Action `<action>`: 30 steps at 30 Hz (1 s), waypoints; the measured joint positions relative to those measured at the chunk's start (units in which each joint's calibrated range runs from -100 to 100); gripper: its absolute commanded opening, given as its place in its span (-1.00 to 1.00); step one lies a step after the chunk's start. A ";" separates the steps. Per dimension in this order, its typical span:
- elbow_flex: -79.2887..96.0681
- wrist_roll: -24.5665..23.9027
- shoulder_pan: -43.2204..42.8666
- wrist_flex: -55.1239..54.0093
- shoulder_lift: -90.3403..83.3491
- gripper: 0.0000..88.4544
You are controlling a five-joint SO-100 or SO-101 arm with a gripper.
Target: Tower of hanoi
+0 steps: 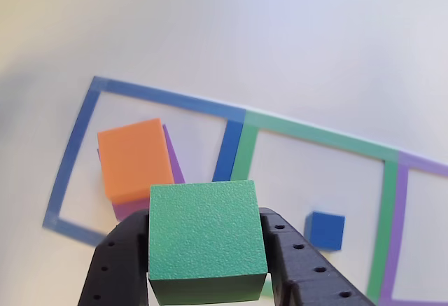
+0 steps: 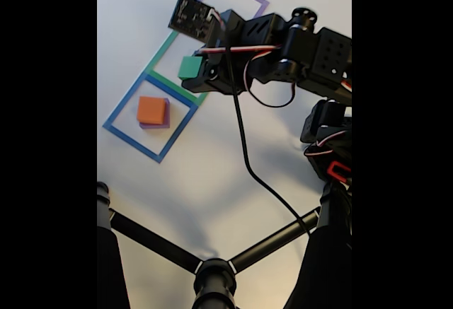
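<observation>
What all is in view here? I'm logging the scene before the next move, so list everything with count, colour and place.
Green cube: one, green, clamped in the tool, lifted above the table.
Orange block: one, orange, on top of the purple slab in the blue square.
Purple slab: one, purple, under the orange block, only its edges show.
Blue cube: one, blue, on the table inside the green square.
Tape squares: three in a row, blue, green, purple.
Table: one, white.
Tripod: one, black, low in the fixed view.
Cable: one, black, hanging from the arm.
Arm: one, black.
Tool: one, black, shut on the green cube.
</observation>
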 measured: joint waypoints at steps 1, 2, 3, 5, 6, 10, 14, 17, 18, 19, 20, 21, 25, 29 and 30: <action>2.67 -0.38 -0.60 -3.99 0.00 -0.87; 5.25 -0.38 -1.40 -7.97 0.25 -0.87; 7.65 -0.38 -2.60 -12.12 0.67 -0.87; 11.95 0.00 -3.69 -20.33 2.35 -0.87; 13.67 0.00 -3.79 -24.32 3.36 -0.87; 20.03 -0.38 -4.89 -38.92 7.82 -0.86; 22.87 -0.38 -6.19 -49.76 13.03 -0.86; 23.65 -0.38 -6.89 -56.14 16.90 -0.86; 23.82 -0.38 -7.49 -58.13 18.16 -0.86; 23.82 -0.38 -8.09 -60.05 19.50 -0.86; 23.82 -0.38 -8.19 -61.80 21.02 -0.86; 23.82 -0.38 -8.19 -63.48 22.53 -0.86; 23.90 -0.38 -7.99 -69.06 28.25 -0.86; 23.65 -0.38 -8.69 -72.57 33.21 -0.86; 23.56 -0.38 -8.69 -73.37 34.13 -0.86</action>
